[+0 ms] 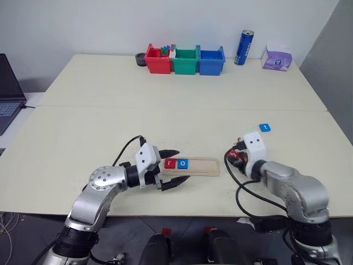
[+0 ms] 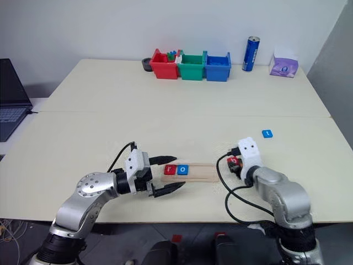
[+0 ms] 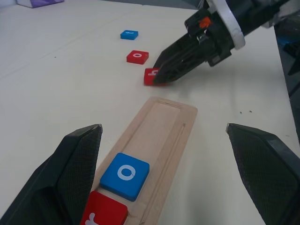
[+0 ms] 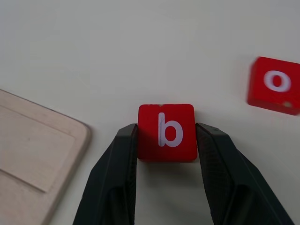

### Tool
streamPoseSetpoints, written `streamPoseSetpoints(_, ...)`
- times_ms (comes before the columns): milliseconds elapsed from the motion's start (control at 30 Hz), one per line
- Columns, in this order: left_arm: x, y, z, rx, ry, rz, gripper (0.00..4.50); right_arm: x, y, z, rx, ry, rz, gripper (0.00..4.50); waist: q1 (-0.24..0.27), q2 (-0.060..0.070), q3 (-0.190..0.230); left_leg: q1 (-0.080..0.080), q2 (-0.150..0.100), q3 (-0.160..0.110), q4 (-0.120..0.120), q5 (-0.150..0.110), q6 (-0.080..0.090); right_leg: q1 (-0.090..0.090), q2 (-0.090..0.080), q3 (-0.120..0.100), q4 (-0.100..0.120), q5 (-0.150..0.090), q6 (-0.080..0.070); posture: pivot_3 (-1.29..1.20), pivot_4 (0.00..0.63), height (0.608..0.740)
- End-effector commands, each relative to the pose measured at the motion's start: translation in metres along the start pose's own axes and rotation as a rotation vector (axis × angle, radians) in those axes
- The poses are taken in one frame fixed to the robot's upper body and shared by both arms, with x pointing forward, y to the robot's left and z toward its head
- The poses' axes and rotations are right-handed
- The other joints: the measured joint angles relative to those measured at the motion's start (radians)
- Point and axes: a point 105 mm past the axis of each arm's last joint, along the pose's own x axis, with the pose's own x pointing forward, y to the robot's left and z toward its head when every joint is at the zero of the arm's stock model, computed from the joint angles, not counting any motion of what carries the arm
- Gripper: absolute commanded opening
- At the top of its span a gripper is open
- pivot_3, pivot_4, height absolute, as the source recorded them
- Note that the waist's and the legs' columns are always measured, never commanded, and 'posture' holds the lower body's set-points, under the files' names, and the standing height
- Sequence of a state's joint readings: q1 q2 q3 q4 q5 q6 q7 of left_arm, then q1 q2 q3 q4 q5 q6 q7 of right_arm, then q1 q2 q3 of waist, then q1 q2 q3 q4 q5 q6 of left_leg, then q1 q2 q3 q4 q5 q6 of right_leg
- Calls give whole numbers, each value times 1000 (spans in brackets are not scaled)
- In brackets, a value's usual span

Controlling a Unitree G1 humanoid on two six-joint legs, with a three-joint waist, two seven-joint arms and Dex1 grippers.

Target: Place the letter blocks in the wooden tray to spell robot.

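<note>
The wooden tray (image 1: 202, 166) lies near the table's front edge. A red "r" block (image 1: 170, 163) and a blue "o" block (image 1: 182, 163) sit side by side at its left end. My left gripper (image 1: 181, 165) stands wide open, one finger on each side of that end. My right gripper (image 4: 167, 135) is shut on a red "b" block (image 4: 166, 117), low over the table just past the tray's empty right end. Beyond that block a red "o" block (image 3: 137, 56) lies on the table. A blue "t" block (image 1: 265, 127) lies farther back.
Red (image 1: 158, 59), green (image 1: 185, 61) and blue (image 1: 211, 61) bins stand in a row at the table's far edge. A blue can (image 1: 243, 47) and a purple tissue box (image 1: 277, 58) are to their right. A laptop (image 1: 8, 91) sits off the left side.
</note>
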State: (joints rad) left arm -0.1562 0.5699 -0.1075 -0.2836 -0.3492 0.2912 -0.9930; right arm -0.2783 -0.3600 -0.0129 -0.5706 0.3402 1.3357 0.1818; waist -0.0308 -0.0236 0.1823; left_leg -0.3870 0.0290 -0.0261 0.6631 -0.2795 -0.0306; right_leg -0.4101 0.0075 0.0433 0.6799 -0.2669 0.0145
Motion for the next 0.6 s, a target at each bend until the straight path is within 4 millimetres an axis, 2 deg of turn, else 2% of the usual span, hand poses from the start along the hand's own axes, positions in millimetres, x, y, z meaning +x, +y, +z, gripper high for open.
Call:
streamPoseSetpoints(33, 1, -10, 9, 50, -21, -65, 4500, -24, 13, -8, -8, 44, 61, 1477, 0, 0, 0, 0, 0, 0, 0, 0, 0, 0, 0, 0, 0, 0, 0, 0, 150, 740)
streamPoseSetpoints(233, 4, -6, 10, 56, -24, -74, 4500, -29, 27, -18, 27, 86, 79, 1477, -2, 0, 0, 1, 0, 0, 0, 0, 0, 0, 1, 0, 1, -3, 4, 0, 150, 740)
streamPoseSetpoints(367, 7, -9, 10, 56, -29, -86, 4500, -25, 20, -21, 49, 102, 29, 1477, -2, 0, 0, 1, 0, 1, 0, 0, 0, 0, 1, 0, 0, -3, 5, 0, 150, 740)
streamPoseSetpoints(600, 7, -6, 10, 56, -29, -85, 4500, -23, 17, -14, 68, 83, 26, 3822, -1, 0, 0, 1, 0, 1, 0, 0, 0, 0, 1, 0, 0, -3, 5, 0, 150, 740)
